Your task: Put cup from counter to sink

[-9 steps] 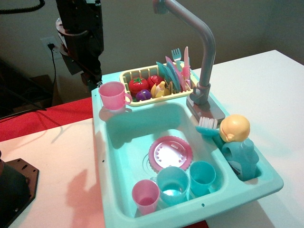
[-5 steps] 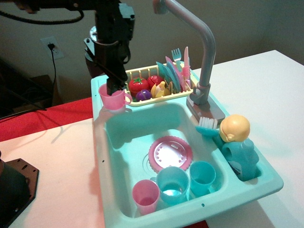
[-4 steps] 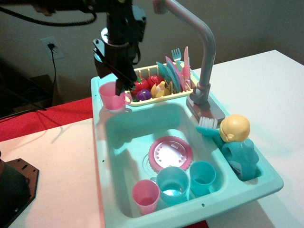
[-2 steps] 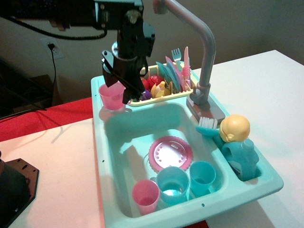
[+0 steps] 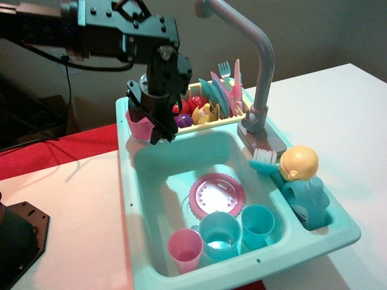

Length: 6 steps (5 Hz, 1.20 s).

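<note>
Dim, warm-tinted and slightly soft overall, with mild glare on the white bench (image 5: pixel 338 121) and dark background shadows.

The arm has swung in from the back left and lowered; its hand (image 5: pixel 158 124) now covers the cup's (image 5: pixel 138 126) right side and handle.

Pink plastic mug (image 5: pixel 139 125): upright on the counter (image 5: pixel 124 158), at the rim's far left corner just beside the basin's edge; only its left part shows, the rest and its handle being hidden behind the robot arm. Counter: flat teal plastic rim framing the sink (image 5: pixel 163 169) on all sides. Sink: deep rectangular teal basin, open upward, its near half holding toy dishes, its far-left floor bare; the mug stands outside it, above its far left corner.
</note>
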### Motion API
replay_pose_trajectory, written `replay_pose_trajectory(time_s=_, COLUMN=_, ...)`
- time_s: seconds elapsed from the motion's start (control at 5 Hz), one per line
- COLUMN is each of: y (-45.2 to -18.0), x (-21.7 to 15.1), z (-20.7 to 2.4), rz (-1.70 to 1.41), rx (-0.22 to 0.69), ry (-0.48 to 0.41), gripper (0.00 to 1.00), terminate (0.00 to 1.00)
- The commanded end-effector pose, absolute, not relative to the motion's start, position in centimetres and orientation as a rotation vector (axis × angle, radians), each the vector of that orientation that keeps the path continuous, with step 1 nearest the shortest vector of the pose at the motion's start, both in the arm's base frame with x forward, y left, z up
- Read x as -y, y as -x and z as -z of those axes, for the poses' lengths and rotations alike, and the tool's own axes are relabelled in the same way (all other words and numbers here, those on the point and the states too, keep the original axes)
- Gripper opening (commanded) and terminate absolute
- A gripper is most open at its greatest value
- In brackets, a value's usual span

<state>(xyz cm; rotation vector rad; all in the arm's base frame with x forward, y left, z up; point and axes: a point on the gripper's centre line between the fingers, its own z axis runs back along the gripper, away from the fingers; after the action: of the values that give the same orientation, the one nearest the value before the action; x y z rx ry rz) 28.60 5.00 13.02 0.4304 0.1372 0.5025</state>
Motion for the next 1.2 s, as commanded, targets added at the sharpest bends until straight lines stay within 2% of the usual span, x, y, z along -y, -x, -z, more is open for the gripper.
replay_pose_trajectory(time_s=0.0, y=-28.5, x=-4.9, z=-14.2, rz=-0.526, rx=-0.077, ry=-0.428, gripper=0.0, terminate=0.0)
replay_pose_trajectory(time_s=0.4, y=-28.3, x=-4.6, z=-14.2, rz=-0.516, rx=-0.069, ry=-0.435, gripper=0.0, terminate=0.0)
replay_pose_trajectory(time_s=0.6, y=-29.6, x=-2.7, z=-14.5, rz=-0.456, rx=-0.043, ry=-0.429, gripper=0.0, terminate=0.0)
replay_pose_trajectory(time_s=0.8, y=-31.3, x=-0.2, z=-15.9, rz=-0.417, rx=0.0, ry=-0.419, gripper=0.0, terminate=0.0)
replay_pose_trajectory(time_s=1.0, y=-31.8, x=1.5, z=-17.0, rz=-0.398, rx=0.027, ry=-0.401, gripper=0.0, terminate=0.0)
